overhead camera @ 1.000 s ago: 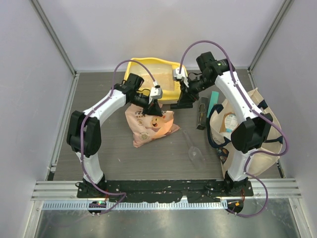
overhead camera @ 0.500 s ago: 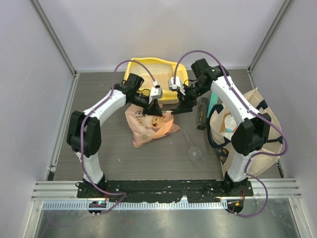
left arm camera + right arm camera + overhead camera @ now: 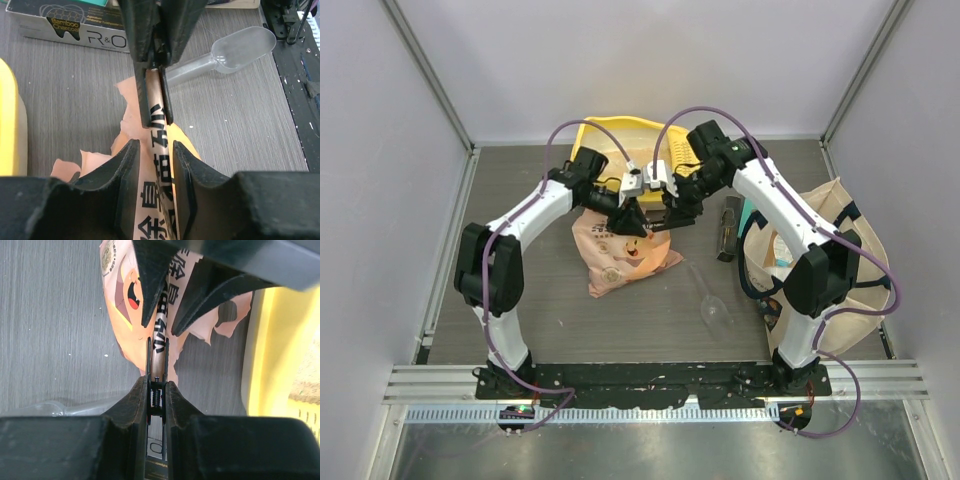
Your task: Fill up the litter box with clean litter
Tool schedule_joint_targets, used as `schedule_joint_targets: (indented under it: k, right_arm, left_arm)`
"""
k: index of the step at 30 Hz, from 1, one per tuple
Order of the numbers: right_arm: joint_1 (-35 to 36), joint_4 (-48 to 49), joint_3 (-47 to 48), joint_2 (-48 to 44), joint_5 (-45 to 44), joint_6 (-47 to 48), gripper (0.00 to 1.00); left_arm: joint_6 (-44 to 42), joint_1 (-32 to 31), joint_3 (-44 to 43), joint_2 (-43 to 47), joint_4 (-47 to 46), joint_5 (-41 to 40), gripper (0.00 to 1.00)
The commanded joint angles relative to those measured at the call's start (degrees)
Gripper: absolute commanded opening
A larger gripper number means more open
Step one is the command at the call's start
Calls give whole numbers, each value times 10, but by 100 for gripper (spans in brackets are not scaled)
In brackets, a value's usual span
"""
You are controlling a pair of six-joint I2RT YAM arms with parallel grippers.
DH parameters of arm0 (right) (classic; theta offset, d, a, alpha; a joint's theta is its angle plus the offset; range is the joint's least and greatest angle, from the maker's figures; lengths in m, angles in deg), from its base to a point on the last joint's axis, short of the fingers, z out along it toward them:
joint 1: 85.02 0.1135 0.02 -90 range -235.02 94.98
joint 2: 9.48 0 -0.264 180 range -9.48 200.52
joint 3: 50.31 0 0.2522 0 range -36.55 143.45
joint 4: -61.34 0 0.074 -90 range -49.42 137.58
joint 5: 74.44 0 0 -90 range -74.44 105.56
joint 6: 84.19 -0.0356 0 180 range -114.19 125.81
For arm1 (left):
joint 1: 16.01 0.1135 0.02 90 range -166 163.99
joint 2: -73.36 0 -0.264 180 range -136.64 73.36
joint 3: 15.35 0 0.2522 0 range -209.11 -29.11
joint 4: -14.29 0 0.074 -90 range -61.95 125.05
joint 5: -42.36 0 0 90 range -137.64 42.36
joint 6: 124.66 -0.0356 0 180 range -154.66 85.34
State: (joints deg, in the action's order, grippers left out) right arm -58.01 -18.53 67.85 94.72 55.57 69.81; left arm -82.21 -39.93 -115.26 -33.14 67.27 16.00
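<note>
Clean litter bag (image 3: 620,255), soft and probably heavy and floppy; my left fingers (image 3: 122,185) stand open around its thin torn top fold, and my right fingers hold a black clip over it.

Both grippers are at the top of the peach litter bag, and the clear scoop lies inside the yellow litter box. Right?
No. The clear scoop lies on the table right of the litter bag, not in the litter box; the top external view shows it. The left gripper and right gripper are at the top of the bag.
</note>
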Motion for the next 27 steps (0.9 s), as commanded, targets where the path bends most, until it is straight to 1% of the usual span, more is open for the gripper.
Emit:
schedule_joint_targets:
  k: [1, 5, 8, 9, 16, 19, 27]
  right_arm:
    - [11, -8, 43, -5, -13, 10, 2]
    - [23, -1, 48, 2, -27, 0, 1]
    - [32, 11, 47, 6, -30, -14, 1]
    - [36, 14, 48, 8, -31, -17, 1]
    - [47, 39, 52, 32, -22, -57, 1]
    - [55, 52, 51, 40, -17, -74, 1]
    - [64, 119, 42, 53, 21, -172, 1]
  left_arm:
    - [25, 29, 8, 36, -30, 26, 38]
    - [27, 55, 29, 59, -20, 23, 39]
    - [14, 74, 42, 74, 2, 22, 40]
    - [-2, 82, 46, 75, 21, 22, 40]
    - [-45, 95, 57, 79, 77, 18, 38]
    - [-48, 97, 65, 84, 82, 17, 36]
    - [-33, 99, 107, 112, 58, 21, 34]
